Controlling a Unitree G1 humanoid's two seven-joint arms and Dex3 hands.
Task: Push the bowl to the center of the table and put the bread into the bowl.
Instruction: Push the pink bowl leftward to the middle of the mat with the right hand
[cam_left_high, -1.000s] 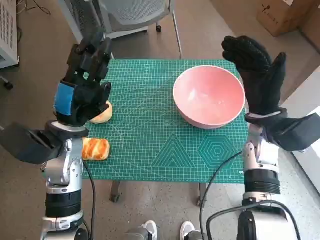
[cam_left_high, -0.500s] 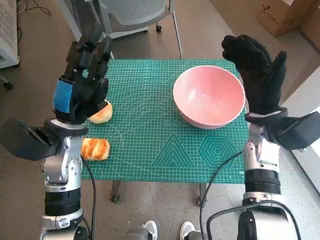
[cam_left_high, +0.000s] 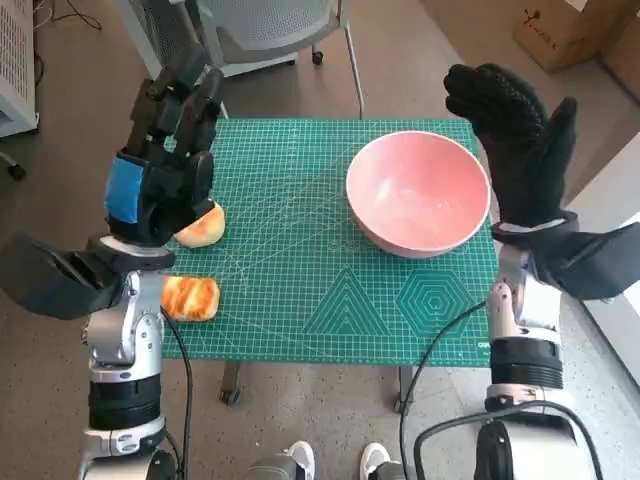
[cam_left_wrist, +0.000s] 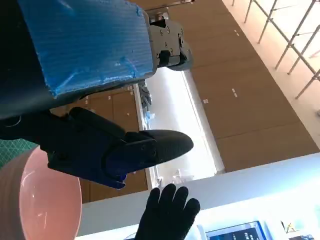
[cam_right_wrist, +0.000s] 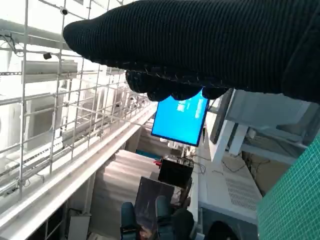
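- On the right half of the green-matted bench (cam_left_high: 300, 290), the pink bowl (cam_left_high: 418, 192) is sitting upright, with nothing showing inside it.
- Beside the bowl's right rim, the right hand (cam_left_high: 520, 150) is hovering raised, fingers apart and gripping nothing.
- Near the bench's left edge, the left hand (cam_left_high: 160, 160) is hanging with fingers spread above a round bread roll (cam_left_high: 205, 228).
- A second, glazed bread (cam_left_high: 190, 297) is lying nearer the front left corner.
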